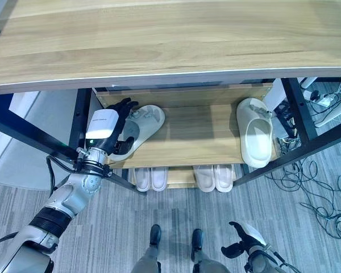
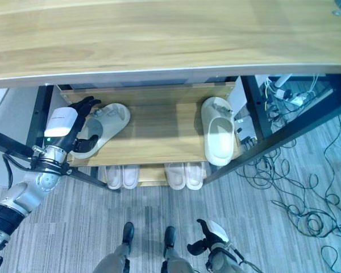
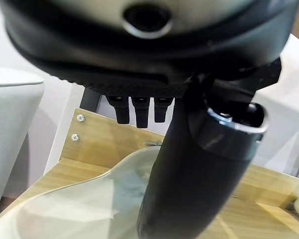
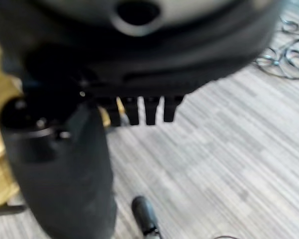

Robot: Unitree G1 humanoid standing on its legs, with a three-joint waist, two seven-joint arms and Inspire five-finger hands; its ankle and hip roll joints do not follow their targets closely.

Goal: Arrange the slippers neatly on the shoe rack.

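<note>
- Slipper (image 1: 143,128) lies tilted at the left end of the rack's (image 1: 204,149) middle shelf, under the left hand (image 1: 111,132), whose fingers and thumb are open.
- Second slipper (image 1: 255,133) lies at the right end, well apart.
- Two pairs (image 1: 182,177) sit on the lower shelf.
- Right hand (image 1: 242,239) hangs low over the floor, fingers relaxed, holding nothing.

The wide wooden counter (image 1: 170,40) overhangs the shoe rack (image 1: 187,136) and leaves the rear of its shelf in view. The left hand (image 1: 111,133) covers the heel end of the tilted slipper (image 1: 145,122), and its fingers (image 3: 137,109) are open, not curled round the slipper. Two pale pairs (image 1: 182,177) on the lower shelf show partly under the shelf edge. The right forearm (image 1: 244,242) is cut off by the bottom edge.
</note>
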